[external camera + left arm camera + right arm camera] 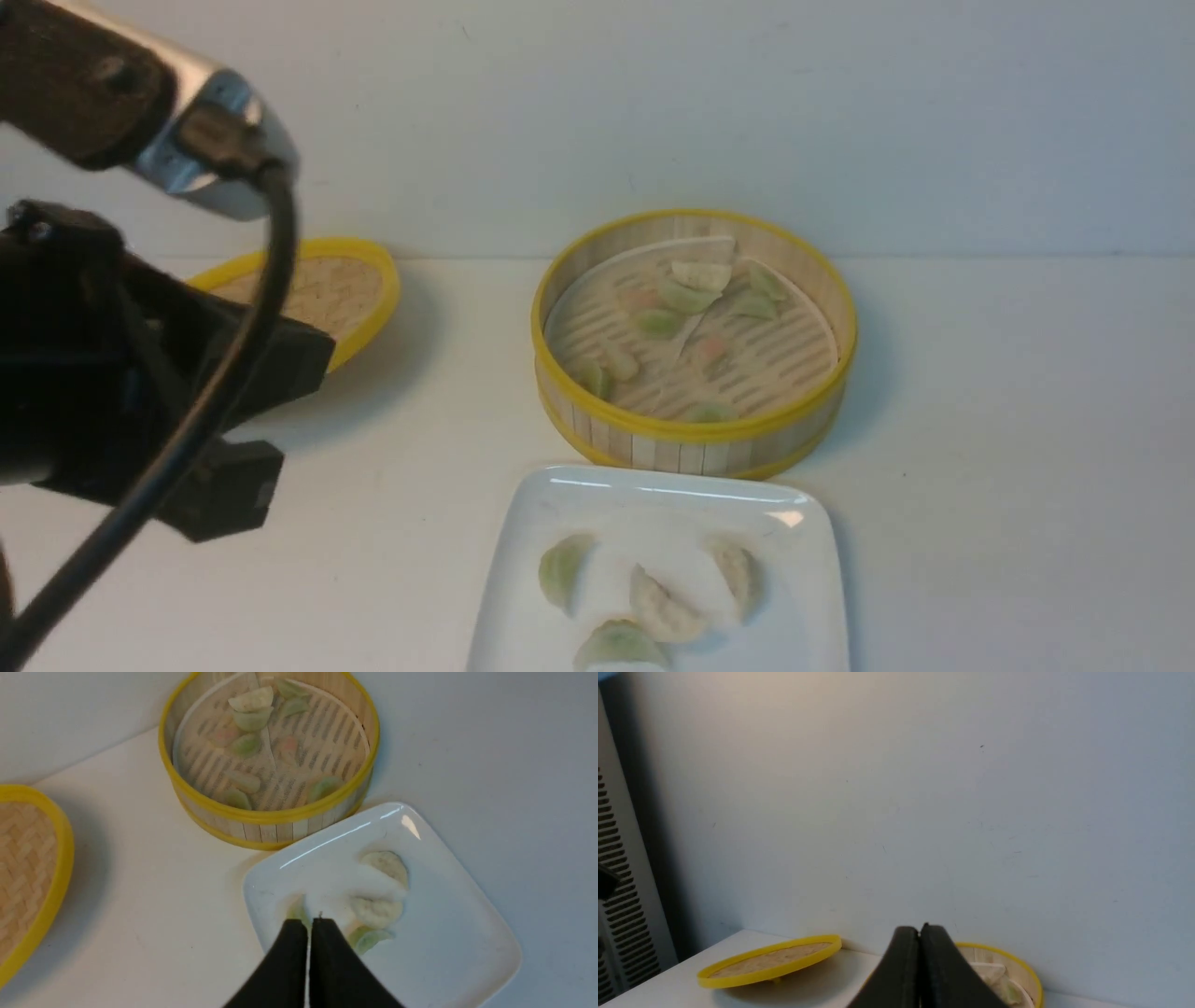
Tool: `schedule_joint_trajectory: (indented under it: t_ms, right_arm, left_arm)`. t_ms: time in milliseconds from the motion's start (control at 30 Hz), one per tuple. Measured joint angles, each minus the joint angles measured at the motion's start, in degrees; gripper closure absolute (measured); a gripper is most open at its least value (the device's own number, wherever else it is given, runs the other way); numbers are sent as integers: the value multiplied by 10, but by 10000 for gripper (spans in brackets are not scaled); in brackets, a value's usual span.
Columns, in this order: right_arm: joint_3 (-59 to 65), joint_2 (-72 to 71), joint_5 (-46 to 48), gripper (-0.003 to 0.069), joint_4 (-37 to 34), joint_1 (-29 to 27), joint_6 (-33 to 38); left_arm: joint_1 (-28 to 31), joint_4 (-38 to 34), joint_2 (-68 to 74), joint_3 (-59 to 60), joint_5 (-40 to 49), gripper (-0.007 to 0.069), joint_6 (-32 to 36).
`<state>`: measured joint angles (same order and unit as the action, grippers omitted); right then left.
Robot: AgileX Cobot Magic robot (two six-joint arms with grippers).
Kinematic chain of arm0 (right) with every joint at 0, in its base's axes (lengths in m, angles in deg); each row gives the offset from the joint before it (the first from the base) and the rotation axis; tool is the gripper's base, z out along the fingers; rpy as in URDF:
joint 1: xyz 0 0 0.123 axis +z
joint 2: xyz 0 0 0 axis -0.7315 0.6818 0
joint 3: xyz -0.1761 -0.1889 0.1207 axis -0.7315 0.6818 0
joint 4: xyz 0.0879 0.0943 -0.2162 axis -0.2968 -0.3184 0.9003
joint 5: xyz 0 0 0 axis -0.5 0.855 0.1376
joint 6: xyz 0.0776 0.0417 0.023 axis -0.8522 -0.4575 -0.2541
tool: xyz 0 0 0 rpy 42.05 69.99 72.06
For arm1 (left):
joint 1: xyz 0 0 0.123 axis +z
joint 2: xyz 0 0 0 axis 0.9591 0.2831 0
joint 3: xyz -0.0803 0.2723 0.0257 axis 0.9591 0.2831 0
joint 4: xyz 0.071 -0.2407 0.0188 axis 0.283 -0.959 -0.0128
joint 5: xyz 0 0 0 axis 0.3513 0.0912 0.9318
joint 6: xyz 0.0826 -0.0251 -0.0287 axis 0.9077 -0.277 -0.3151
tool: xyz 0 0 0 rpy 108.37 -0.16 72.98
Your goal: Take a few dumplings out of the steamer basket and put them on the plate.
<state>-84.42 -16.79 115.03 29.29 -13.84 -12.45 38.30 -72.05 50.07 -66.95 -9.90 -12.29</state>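
The steamer basket (695, 431) stands mid-table with several dumplings (686, 297) on its slatted floor. The white plate (653, 509) lies in front of it and holds several dumplings (663, 607). In the left wrist view my left gripper (308, 921) is shut and empty, raised over the plate's (448, 933) near edge. It partly hides one green dumpling (296, 912), and three more (376, 910) lie just beyond it. The basket (261, 814) is further on. My right gripper (919, 928) is shut and empty, raised facing the wall, with the basket (1017, 961) below it.
The flat woven yellow-rimmed lid (317, 289) leans at the back left, and shows in the left wrist view (28, 877) and right wrist view (770, 961). My left arm (140, 373) and its cable fill the front view's left. A wall stands close behind the basket.
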Motion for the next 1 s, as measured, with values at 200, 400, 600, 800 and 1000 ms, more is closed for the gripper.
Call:
schedule_joint_trajectory:
  t_ms: [200, 400, 600, 800, 1000]
  right_arm:
    - [0, 0, 0, 672, -1, 0, 0]
    - [0, 0, 0, 672, -2, 0, 0]
    - [0, 0, 0, 672, -2, 0, 0]
    - [0, 0, 0, 672, -2, 0, 0]
    - [0, 0, 0, 672, -2, 0, 0]
  left_arm:
    - [0, 2, -161, 154, -149, 631, -2]
    - [0, 2, -277, 271, -268, 631, -2]
    - [0, 2, -330, 334, -289, 631, -2]
    - [0, 2, -334, 363, -277, 631, -1]
    - [0, 19, -334, 363, -275, 631, 4]
